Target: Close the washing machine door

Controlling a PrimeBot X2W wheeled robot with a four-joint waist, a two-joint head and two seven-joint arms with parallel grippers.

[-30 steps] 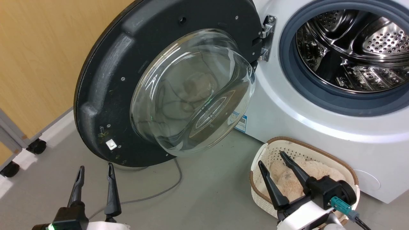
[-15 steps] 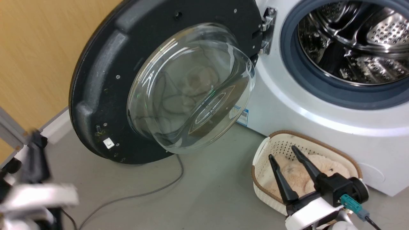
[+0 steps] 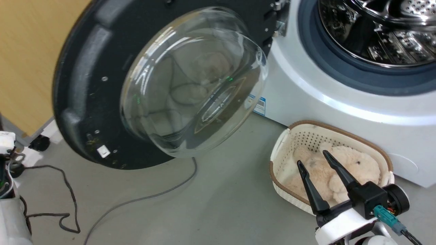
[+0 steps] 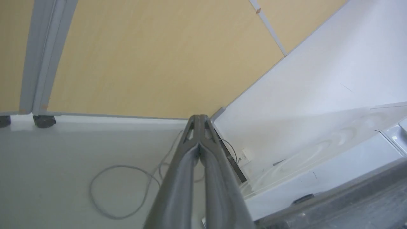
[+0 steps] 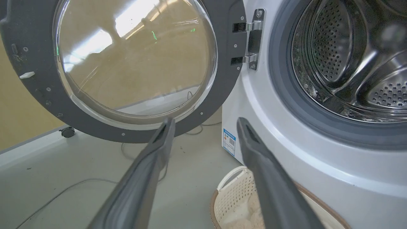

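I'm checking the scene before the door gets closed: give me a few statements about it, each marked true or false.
The washing machine door stands wide open. True.
The right gripper is clamped on the door. False: it is open and clear of the door.
The left gripper is shut. True.
The basket is empty. False: a fluffy toy lies in it.

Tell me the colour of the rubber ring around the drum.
The rubber ring is grey; the right wrist view shows it best.
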